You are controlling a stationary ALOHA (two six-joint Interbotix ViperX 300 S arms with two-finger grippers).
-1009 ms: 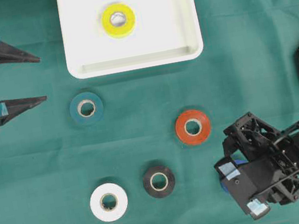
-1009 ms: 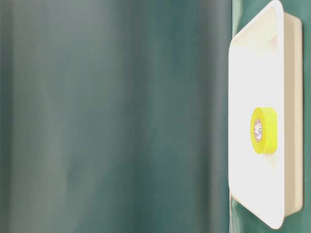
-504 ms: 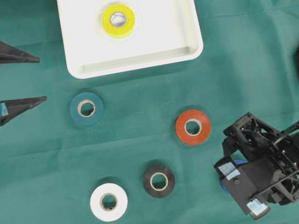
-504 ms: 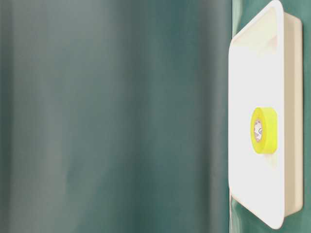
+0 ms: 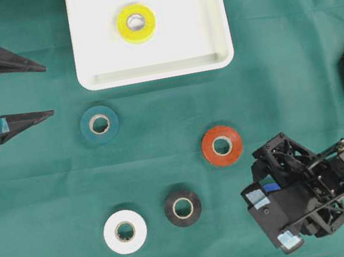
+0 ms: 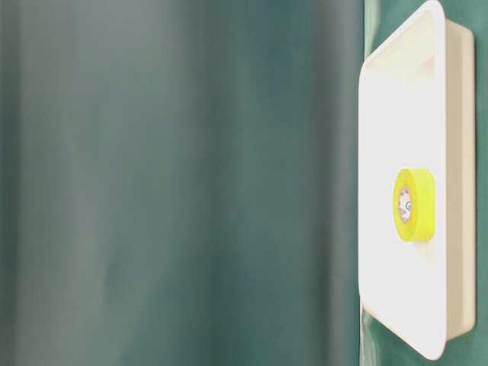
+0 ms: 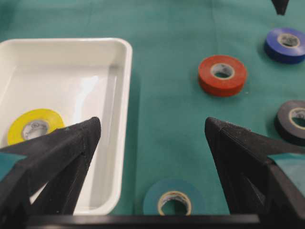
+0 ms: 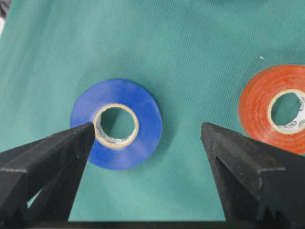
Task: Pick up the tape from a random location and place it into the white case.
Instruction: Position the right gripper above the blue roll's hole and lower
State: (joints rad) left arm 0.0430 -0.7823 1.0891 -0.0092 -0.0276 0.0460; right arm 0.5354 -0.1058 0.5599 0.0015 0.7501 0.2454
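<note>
My right gripper [image 8: 145, 136]: spread wide above the flat blue tape roll [image 8: 116, 124]
My left gripper [image 5: 45, 90]: spread, empty
White rectangular plastic case [image 5: 206, 2]: holds a yellow tape roll [image 5: 135, 23]

A table covered in green cloth [image 5: 288, 28] carries the white case [image 5: 215, 34] at the top middle, a yellow tape roll [image 5: 135, 23] lying flat in it. Flat on the cloth lie a teal roll [image 5: 99, 124], an orange roll [image 5: 222, 145], a black roll [image 5: 183, 207], a white roll [image 5: 125, 231] and a blue roll [image 8: 116, 124]
</note>
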